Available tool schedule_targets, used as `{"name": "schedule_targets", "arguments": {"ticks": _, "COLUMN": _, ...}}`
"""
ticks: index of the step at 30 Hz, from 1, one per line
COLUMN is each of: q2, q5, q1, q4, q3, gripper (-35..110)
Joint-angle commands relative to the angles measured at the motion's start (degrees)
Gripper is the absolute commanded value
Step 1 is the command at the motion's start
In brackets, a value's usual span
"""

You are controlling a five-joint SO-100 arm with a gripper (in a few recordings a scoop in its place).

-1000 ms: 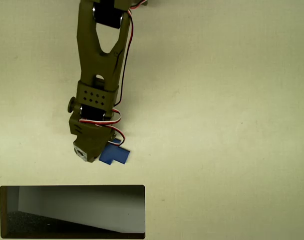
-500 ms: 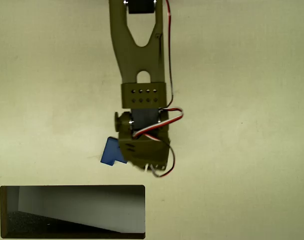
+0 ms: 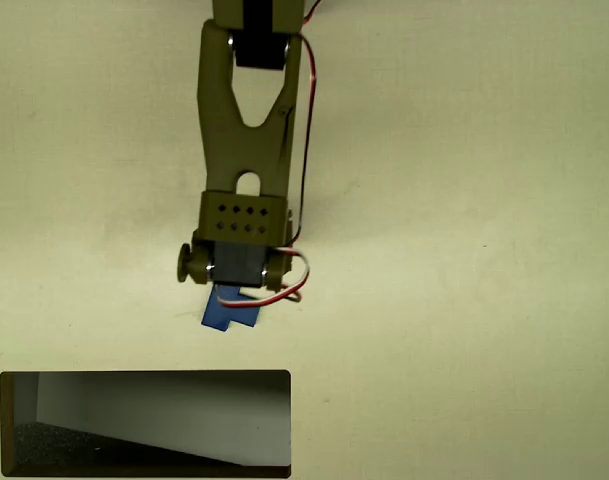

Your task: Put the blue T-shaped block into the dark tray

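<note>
Below the arm's wrist in the overhead view, the blue T-shaped block (image 3: 232,308) lies on the table (image 3: 464,250), its upper part hidden under the arm. It sits above the dark tray (image 3: 144,376) in the picture, apart from the rim. Inside the tray show a pale grey wall and a black speckled floor with nothing on them. The gripper (image 3: 236,290) is hidden beneath the olive-green wrist, so whether its fingers are apart or together cannot be told. The table is plain cream.
</note>
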Motion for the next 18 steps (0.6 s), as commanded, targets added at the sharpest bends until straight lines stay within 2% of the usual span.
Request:
{"name": "schedule_targets", "arguments": {"ticks": 1, "q2": -5.80, "q5": -2.20, "q1": 1.58, "q4": 0.44, "q3": -11.25, "gripper": 0}}
{"name": "schedule_targets", "arguments": {"ticks": 6, "q2": -15.73, "q5": -3.43, "q1": 3.08, "q4": -0.09, "q3": -25.14, "gripper": 0}}
{"name": "schedule_targets", "arguments": {"ticks": 18, "q2": -20.48, "q5": -4.57, "q1": 3.60, "q4": -5.36, "q3": -29.27, "gripper": 0}}
